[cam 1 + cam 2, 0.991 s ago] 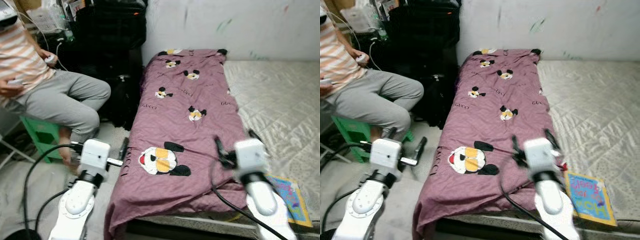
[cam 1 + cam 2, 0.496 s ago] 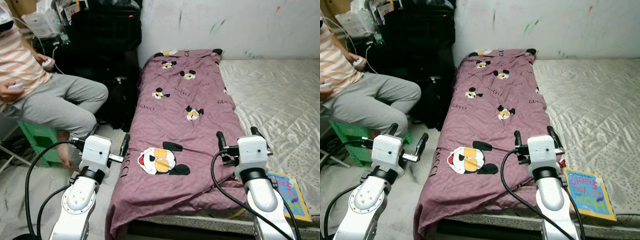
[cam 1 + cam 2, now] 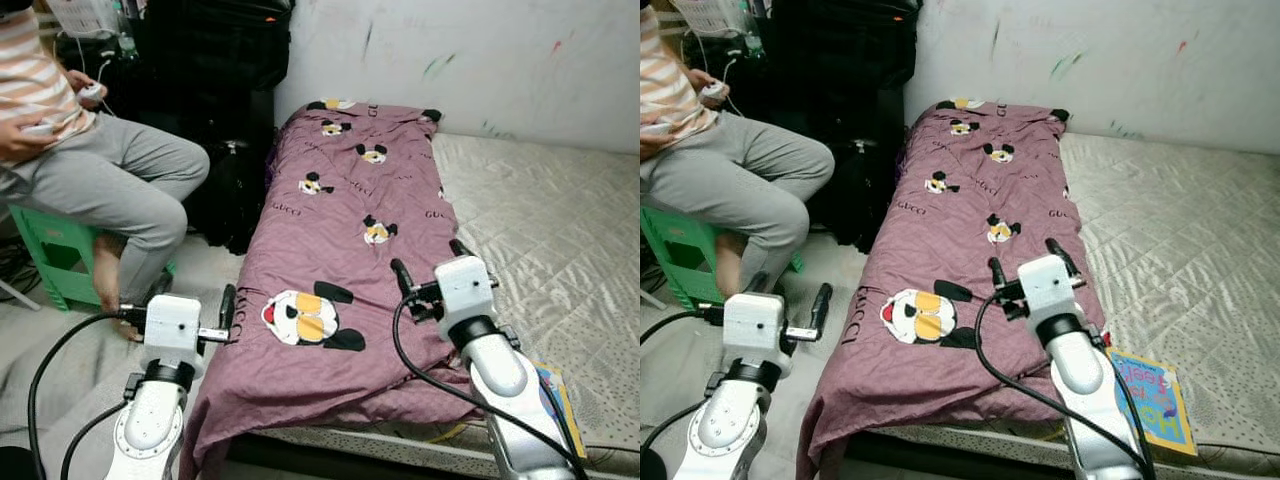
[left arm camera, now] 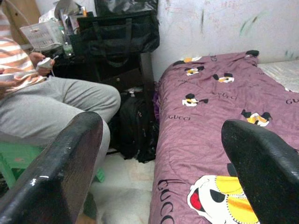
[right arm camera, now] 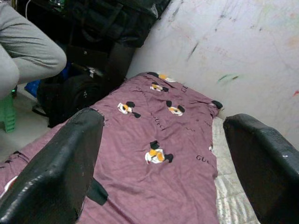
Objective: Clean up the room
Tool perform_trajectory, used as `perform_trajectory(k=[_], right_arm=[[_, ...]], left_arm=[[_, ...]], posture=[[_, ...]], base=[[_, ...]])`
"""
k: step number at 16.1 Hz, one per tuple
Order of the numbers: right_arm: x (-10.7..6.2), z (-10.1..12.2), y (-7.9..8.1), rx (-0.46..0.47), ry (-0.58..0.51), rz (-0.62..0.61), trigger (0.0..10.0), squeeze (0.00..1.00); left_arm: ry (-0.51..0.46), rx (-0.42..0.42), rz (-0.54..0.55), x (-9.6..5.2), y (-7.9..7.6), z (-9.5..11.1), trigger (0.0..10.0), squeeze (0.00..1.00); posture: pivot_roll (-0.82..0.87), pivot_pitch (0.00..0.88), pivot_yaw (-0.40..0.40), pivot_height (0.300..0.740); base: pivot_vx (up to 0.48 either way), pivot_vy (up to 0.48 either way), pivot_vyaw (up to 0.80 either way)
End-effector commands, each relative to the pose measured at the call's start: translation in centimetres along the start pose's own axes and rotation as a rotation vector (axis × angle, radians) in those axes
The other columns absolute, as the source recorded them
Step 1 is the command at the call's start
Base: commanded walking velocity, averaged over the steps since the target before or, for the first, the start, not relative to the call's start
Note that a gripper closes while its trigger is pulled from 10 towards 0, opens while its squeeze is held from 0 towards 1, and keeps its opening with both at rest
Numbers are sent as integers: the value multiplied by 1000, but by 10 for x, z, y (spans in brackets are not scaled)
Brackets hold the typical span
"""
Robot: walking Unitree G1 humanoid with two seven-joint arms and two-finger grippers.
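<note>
A purple blanket (image 3: pixel 340 190) printed with cartoon mice covers the left strip of a bed and hangs over its front and left edges. My right gripper (image 3: pixel 430 260) hovers open just above the blanket's right edge near the bed's front, with nothing between its fingers (image 5: pixel 51 172). My left gripper (image 3: pixel 190 297) is open too. It is held over the floor beside the blanket's hanging left side, and its fingers (image 4: pixel 60 177) are empty. A colourful book (image 3: pixel 1150 395) lies on the bed's front right corner, partly behind my right arm.
The bare grey quilted mattress (image 3: pixel 540 220) stretches to the right. A person (image 3: pixel 110 180) sits on a green stool (image 3: pixel 45 255) at the left, feet on the floor near my left arm. Black bags (image 3: pixel 215 60) and a backpack (image 3: pixel 235 195) stand against the wall.
The camera has shifted, so the bed now sits further left in view. Both grippers stay open and empty. The right gripper stands slightly further in over the blanket's edge.
</note>
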State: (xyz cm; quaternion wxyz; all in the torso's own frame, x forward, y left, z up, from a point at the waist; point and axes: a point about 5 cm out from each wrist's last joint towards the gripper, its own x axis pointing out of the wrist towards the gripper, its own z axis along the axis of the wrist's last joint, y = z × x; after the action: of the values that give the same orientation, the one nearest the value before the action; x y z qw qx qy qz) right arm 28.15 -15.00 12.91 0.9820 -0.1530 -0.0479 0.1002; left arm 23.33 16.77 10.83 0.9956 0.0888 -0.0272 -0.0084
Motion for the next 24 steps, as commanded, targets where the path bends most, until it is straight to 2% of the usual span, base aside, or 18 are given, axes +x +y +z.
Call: perform_trajectory(k=[1,5,9,12,18,24], right_arm=[[2,1,3,10,-7,5,10000,0],[-1,0,5,23,-3,0,10000,0],[-2,1,8,33,-3,10,10000,0],[-5,-2,5,30,10,-11,10000,0],[-12,-4,3,52,34,-59,10000,0],[-12,-3,4,41,36,-49,10000,0]], left_arm=[[-31,8,10,1,1,7,10000,0],[-30,3,-39,3,-3,9,10000,0],[-33,-2,-41,3,-3,12,10000,0],[-23,-6,-56,-1,-6,10,10000,0],[-29,-22,-133,9,-15,15,10000,0],[-27,-43,-161,7,-22,15,10000,0]], posture=[[52,0,-50,740],[35,0,-28,740],[41,0,-32,740],[30,0,-18,740],[-4,5,3,740],[-1,10,-9,740]], base=[[0,0,0],[0,0,0],[0,0,634],[0,0,0],[0,0,0],[0,0,0]])
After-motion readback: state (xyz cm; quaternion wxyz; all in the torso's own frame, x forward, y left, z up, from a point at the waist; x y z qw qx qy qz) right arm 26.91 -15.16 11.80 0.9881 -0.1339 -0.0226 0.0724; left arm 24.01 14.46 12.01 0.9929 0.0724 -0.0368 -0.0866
